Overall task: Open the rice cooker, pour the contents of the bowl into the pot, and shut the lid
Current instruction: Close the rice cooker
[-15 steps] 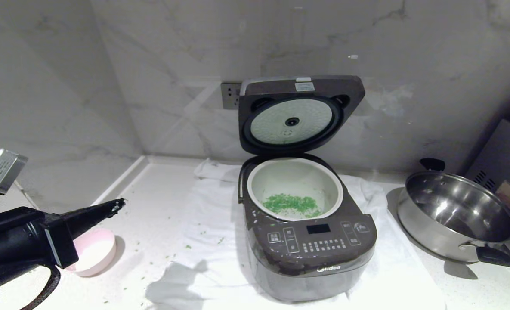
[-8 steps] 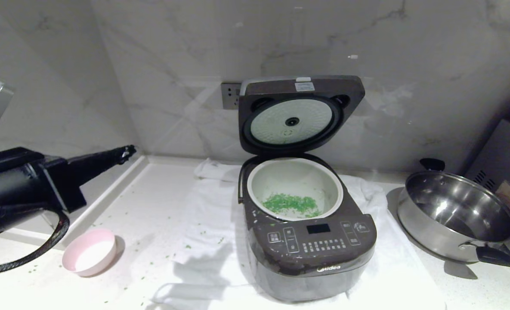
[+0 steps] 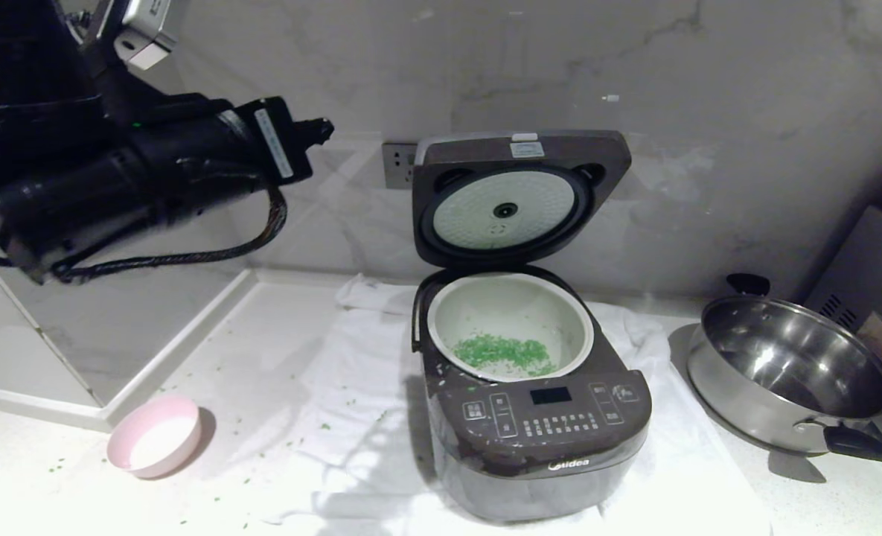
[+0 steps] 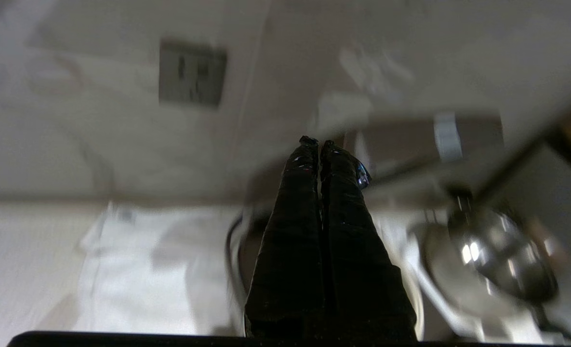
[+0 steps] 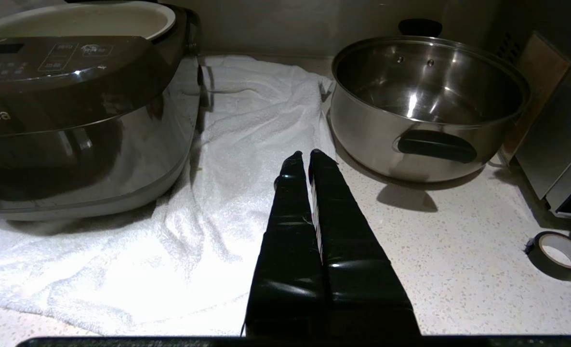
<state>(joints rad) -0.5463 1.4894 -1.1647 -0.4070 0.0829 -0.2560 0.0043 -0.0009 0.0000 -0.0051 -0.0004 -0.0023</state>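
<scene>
Left gripper [image 3: 323, 132], fingers pressed together and empty, hangs high left of the raised lid [image 3: 519, 197]. "Midea" marks the rice cooker [image 3: 537, 432] front; a white label sits on the lid's top edge.

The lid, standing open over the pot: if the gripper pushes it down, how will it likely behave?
The lid looks rigid and hinged at its back edge, so it should swing down as one piece over the pot. Standing near upright, it may resist at first. The shut left gripper, level with it, could slip on the smooth top.
</scene>
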